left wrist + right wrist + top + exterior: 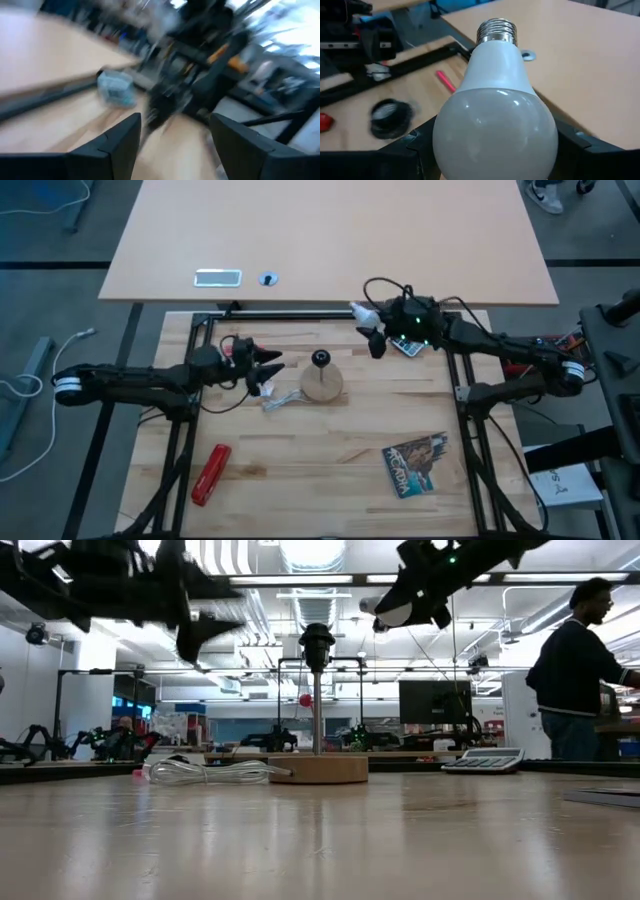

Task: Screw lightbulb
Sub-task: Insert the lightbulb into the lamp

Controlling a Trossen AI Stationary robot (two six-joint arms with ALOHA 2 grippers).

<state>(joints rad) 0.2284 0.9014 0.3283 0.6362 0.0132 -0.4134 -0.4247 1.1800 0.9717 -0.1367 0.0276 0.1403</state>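
Right pincer [372,320] grips the lightbulb [495,120] by its white globe, screw base pointing away from the wrist, held in the air at about 1 o'clock from the black socket [320,360] on its round wooden base [322,383]. Left pincer [268,372] hovers open and empty at 9 o'clock of the socket, just beside it. Judgement: bring the bulb above the socket, turn the screw base down, line the axes up before descending; left pincer could steady the wooden base against turning.
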